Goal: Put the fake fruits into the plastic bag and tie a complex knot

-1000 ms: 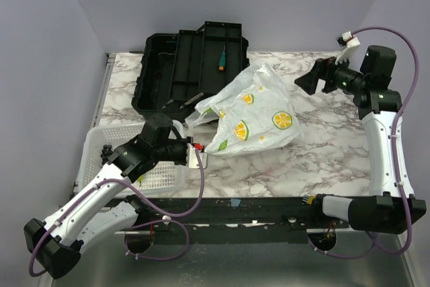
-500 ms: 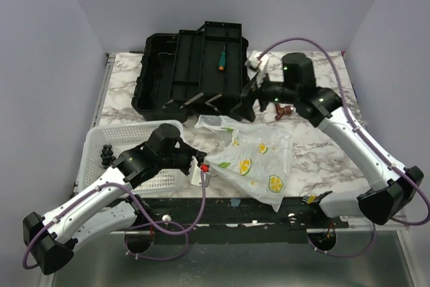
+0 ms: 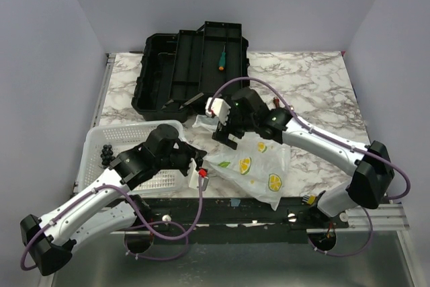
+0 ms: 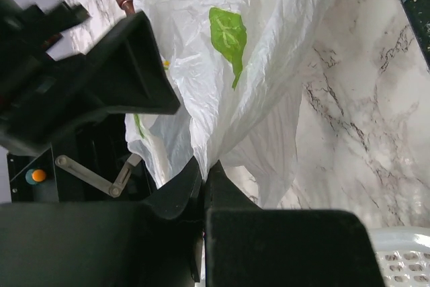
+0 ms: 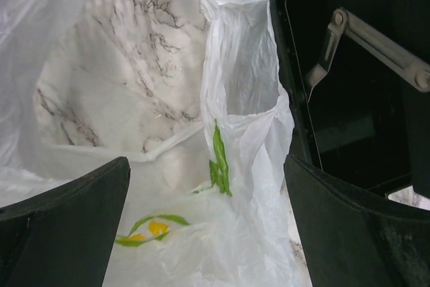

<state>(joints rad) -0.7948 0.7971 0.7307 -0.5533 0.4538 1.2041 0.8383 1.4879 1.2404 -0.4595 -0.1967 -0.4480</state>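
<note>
The plastic bag (image 3: 259, 166) slopes down from my left gripper over the marble near the table's front edge; it is white with lemon and leaf prints. My left gripper (image 3: 203, 165) is shut on the bag's left edge; the left wrist view shows the plastic (image 4: 255, 65) pinched between the closed jaws (image 4: 205, 166). My right gripper (image 3: 227, 138) is open and hangs over the bag's upright loop handle (image 5: 242, 85), which stands between its spread fingers (image 5: 67, 213). A dark bunch of fake grapes shows in the white basket. No knot is visible.
An open black toolbox (image 3: 191, 65) with a green-handled screwdriver (image 3: 220, 58) stands at the back, close to the handle (image 5: 363, 65). A white perforated basket (image 3: 101, 159) sits at the front left. A small brown object (image 3: 277, 102) lies behind the right arm.
The right arm swung from the far right corner down to the bag's handle beside the toolbox. The bag collapsed from a puffed mound and shifted toward the front edge. The left gripper stayed shut on it.
</note>
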